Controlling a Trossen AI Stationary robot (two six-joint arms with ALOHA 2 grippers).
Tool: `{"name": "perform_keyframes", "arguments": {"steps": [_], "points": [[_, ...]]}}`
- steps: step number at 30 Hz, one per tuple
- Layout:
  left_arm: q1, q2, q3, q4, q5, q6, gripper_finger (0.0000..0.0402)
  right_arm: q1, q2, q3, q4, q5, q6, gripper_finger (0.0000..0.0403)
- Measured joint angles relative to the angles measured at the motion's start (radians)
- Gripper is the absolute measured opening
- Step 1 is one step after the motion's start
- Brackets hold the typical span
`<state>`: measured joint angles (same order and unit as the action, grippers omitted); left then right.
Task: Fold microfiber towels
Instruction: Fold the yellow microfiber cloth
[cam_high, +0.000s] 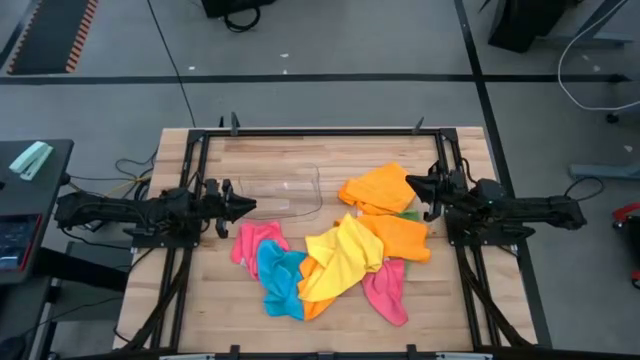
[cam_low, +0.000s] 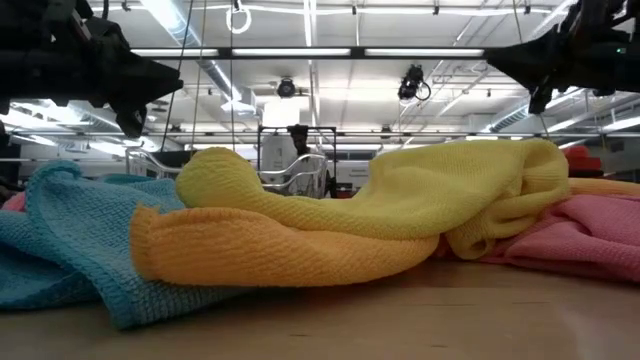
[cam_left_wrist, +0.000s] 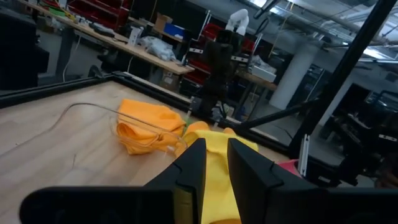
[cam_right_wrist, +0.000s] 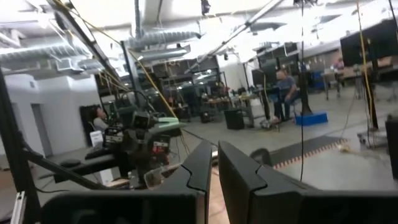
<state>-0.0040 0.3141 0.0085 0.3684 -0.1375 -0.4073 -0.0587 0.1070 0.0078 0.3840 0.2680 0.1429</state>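
Yellow towel draped over orange towel; blue towel beside, pink towel opposite.

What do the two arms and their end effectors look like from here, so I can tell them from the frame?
Both arms are matte black and jointed. The left end effector and right end effector each taper to two dark, flat, wedge-shaped fingers, the same on the right. No markings or coloured bands show. The black table frame is straight bar.
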Motion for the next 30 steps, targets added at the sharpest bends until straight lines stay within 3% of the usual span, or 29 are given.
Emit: {"name": "perform_keyframes", "arguments": {"steps": [7,13,24,30], "points": [[0.000,0.000,0.000,0.006,0.000,0.000,0.0077,-0.020,0.100,0.000,-0.001,-0.005,0.078,0.0037],[0.000,0.000,0.000,0.093,0.000,0.008,0.0076,-0.082,0.218,0.000,-0.001,0.059,0.089,0.0037],[0.000,0.000,0.000,0.284,0.008,0.208,0.0071,-0.251,0.463,0.000,-0.032,0.029,0.196,0.0037],[-0.001,0.000,0.000,0.420,0.173,0.334,0.0060,-0.299,0.543,0.004,0.008,0.010,0.277,0.0037]]}}
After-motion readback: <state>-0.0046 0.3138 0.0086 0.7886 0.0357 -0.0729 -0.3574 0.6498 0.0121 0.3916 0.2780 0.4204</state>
